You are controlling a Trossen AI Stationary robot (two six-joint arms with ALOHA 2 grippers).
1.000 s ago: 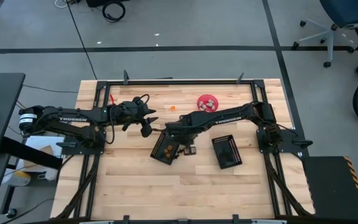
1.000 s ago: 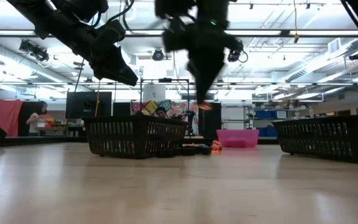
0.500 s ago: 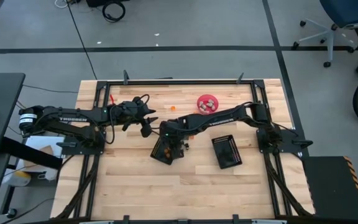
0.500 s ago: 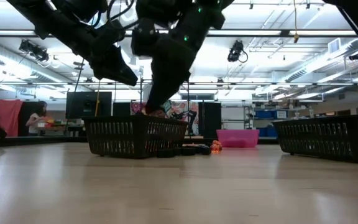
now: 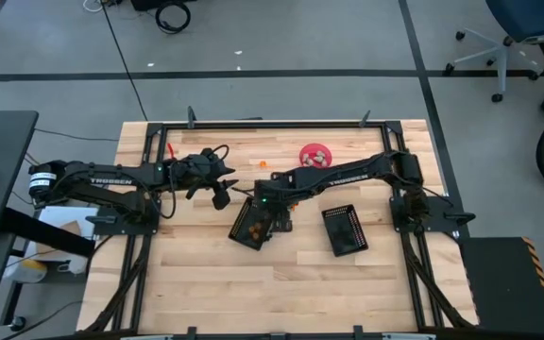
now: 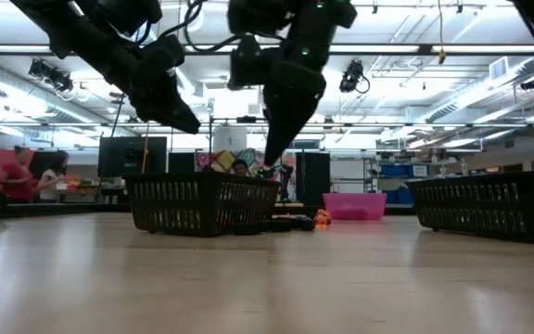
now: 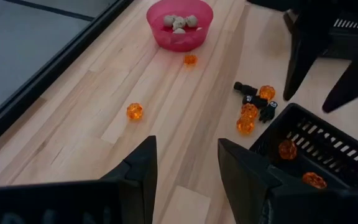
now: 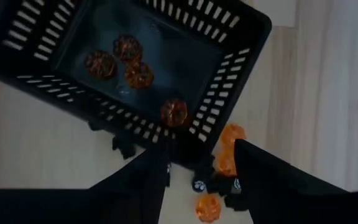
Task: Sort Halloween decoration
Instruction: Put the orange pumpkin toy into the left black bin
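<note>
I have the right end effector (image 5: 264, 200) over the near-left basket (image 5: 251, 227) at centre frame in the high view, its fingers (image 8: 263, 171) spread apart with nothing between them. Through its wrist camera I look down into that basket (image 8: 241, 37), which sits tilted on the surface (image 5: 215, 283) and holds four orange pieces (image 8: 126, 62); one of them (image 8: 174, 112) lies against the mesh wall nearest my fingers.

Just outside that wall, more orange pieces (image 8: 229, 149) and a few black pieces (image 8: 201, 184) lie on the wood in a small cluster touching or nearly touching the basket. The left wrist view shows the same cluster (image 7: 253, 109) beside the basket's corner (image 7: 319, 149).

My left end effector (image 5: 223, 194) hangs to the left of the basket, released as well, with its two fingers (image 7: 145, 165) apart and nothing gripped. Ahead of it one orange piece (image 7: 134, 111) lies alone on the surface, another (image 7: 190, 60) sits just beside the pink bowl (image 7: 180, 25), and the bowl holds the pale pieces (image 7: 179, 22).

A second basket (image 5: 345, 229) stands at centre right in the high view; I cannot tell what is in it. In the low view, people (image 6: 26, 172) show far off at the left edge.
</note>
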